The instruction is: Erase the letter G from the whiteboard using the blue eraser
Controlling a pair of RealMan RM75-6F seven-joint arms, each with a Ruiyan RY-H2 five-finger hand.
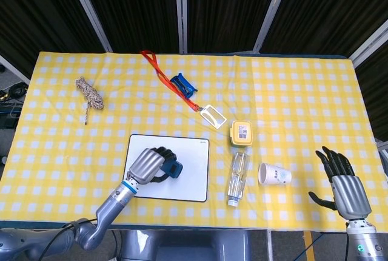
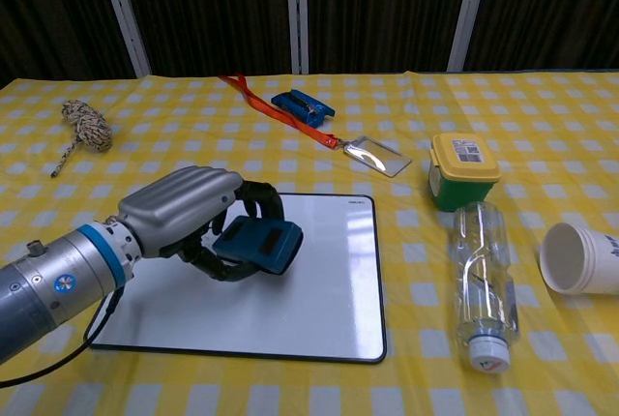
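The whiteboard point(image 1: 193, 176) point(image 2: 329, 290) lies flat near the table's front edge, its visible surface plain white with no letter showing. My left hand point(image 1: 147, 164) point(image 2: 186, 208) grips the blue eraser point(image 1: 175, 169) point(image 2: 259, 246) and holds it down on the board's middle. My right hand point(image 1: 343, 183) hovers open at the front right of the table, fingers spread, holding nothing; the chest view does not show it.
A clear bottle point(image 1: 237, 177) point(image 2: 481, 285) lies right of the board, with a paper cup point(image 1: 274, 174) point(image 2: 581, 258) beyond it. A yellow-lidded box point(image 1: 240, 133) point(image 2: 463, 170), badge with orange lanyard point(image 1: 212, 114), blue clip point(image 1: 182, 84) and rope coil point(image 1: 88, 93) sit farther back.
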